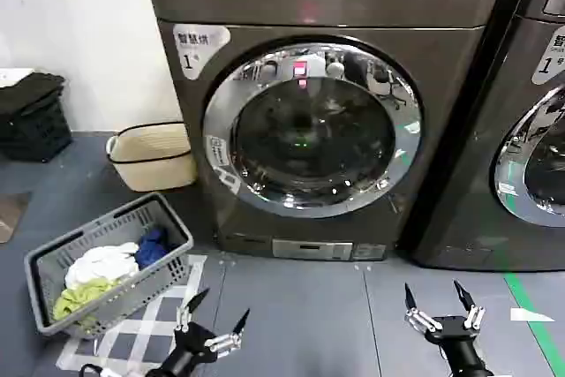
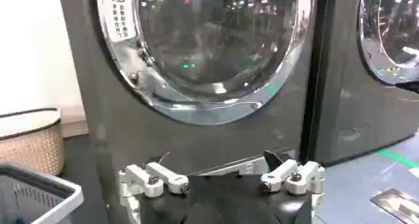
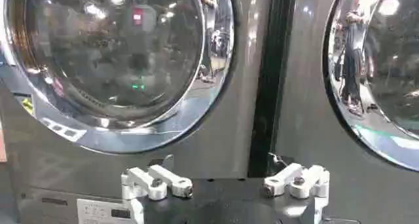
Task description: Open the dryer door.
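The dryer door [image 1: 312,127] is a big round chrome ring around dark glass, shut flat against the dark grey dryer, with a small pink sticker at its top rim. It also fills the upper part of the left wrist view [image 2: 203,45] and the right wrist view [image 3: 118,55]. My left gripper [image 1: 214,318] hangs low over the floor, below and left of the door, open and holding nothing. My right gripper [image 1: 439,304] hangs low to the door's lower right, open and holding nothing too. Both sets of fingers [image 2: 163,178] [image 3: 163,181] are spread wide, well short of the door.
A second machine with a similar chrome door [image 1: 538,165] stands at the right. A grey laundry basket [image 1: 53,262] with clothes sits on the floor at the left, a beige basket [image 1: 152,156] behind it, a black crate [image 1: 33,116] by the wall. Green tape [image 1: 534,320] marks the floor.
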### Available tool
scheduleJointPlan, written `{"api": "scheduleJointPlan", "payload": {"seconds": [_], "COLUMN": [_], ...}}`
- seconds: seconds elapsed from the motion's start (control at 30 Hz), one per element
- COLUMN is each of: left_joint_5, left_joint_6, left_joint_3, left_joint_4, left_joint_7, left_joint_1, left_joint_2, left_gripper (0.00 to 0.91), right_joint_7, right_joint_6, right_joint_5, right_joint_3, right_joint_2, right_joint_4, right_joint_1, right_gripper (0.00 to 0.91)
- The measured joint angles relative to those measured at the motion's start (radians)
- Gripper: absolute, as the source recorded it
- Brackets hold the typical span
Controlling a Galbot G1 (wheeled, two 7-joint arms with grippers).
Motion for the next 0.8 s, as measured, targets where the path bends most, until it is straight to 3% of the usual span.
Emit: {"api": "scheduleJointPlan", "payload": {"seconds": [0.23,0.43,0.8], "left_joint_5": [0.0,0.002,0.003], "left_joint_6": [-0.001,-0.003,-0.006], "left_joint_3": [-0.003,-0.002,-0.005], "left_joint_4": [-0.005,-0.006,-0.01], "left_joint_7": [0.002,0.003,0.005], "left_joint_1": [0.003,0.004,0.006], "left_joint_2": [-0.001,-0.004,0.0], "left_gripper": [0.907,0.907,0.907], "right_joint_7": [-0.008,-0.006,-0.006], "right_joint_6": [-0.03,-0.057,-0.076], "right_joint_5": [0.039,0.124,0.204], "right_joint_3": [-0.017,-0.052,-0.15], "right_joint_2": [-0.066,-0.167,-0.343], "right_joint_4": [-0.001,0.001,-0.022], "right_joint_1": [0.035,0.093,0.227], "right_gripper": [0.907,0.907,0.907]}}
